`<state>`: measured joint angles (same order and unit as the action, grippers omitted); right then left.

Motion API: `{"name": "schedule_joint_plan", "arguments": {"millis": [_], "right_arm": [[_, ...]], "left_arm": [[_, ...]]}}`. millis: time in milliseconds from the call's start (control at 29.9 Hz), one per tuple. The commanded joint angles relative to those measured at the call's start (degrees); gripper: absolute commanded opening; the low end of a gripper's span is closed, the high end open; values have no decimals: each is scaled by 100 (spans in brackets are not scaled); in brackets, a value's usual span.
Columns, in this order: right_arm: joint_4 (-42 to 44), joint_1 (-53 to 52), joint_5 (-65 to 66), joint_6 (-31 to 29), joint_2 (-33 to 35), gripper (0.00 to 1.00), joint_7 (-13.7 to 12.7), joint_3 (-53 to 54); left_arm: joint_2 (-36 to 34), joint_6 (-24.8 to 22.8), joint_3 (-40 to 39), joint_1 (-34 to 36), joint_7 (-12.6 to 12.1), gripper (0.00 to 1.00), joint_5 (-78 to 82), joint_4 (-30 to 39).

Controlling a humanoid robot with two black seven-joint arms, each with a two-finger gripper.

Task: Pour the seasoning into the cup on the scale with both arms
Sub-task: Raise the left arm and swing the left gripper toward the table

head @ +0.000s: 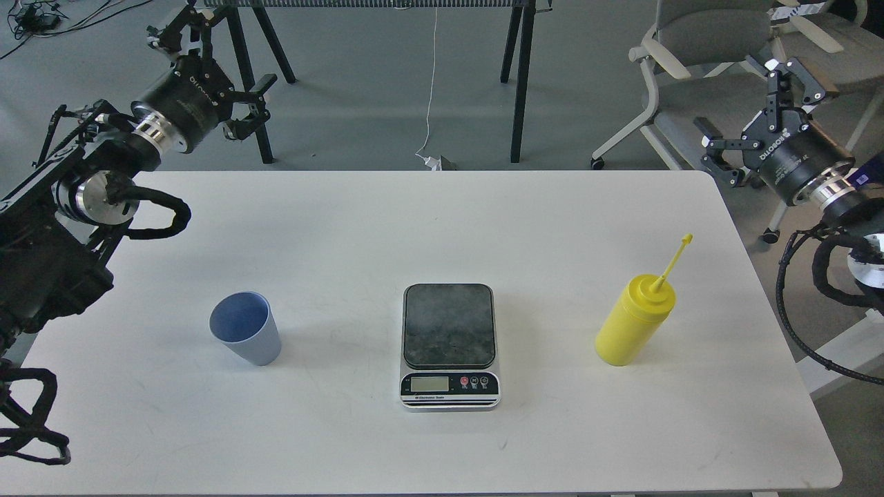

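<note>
The yellow seasoning bottle (634,319) stands upright on the right of the white table (428,235), its thin cap stick pointing up and right. A light-blue cup (246,336) stands upright on the left, on the bare tabletop. Between them lies the scale (449,334), its dark platform bare and its display toward me. My left gripper (210,65) hangs open beyond the table's far left corner, well away from the cup. Past the table's far right corner, my right gripper (756,114) is open, high above and behind the bottle. Neither holds anything.
An office chair (697,62) stands behind the right gripper. Black stand legs (521,76) and a white cable (431,90) are on the floor beyond the table's far edge. Arm cables (808,304) loop off the right side.
</note>
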<state>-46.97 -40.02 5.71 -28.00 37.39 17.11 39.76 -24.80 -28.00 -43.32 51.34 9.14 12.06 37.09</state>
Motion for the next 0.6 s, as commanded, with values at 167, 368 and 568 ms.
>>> {"name": "schedule_joint_plan", "arguments": {"millis": [167,368,568], "right_arm": [[-5,65,-18,0,75,99,197,14],[-5,74,-18,0,57,99,197,49],[-23,65,-18,0,49,99,197,58]], "left_arm": [[46,0,-54,78,0,100,-150,0],[2,0,-28,333,0,100,-916,0],[-86,0,-115,307,298,100,-951,-52]]}}
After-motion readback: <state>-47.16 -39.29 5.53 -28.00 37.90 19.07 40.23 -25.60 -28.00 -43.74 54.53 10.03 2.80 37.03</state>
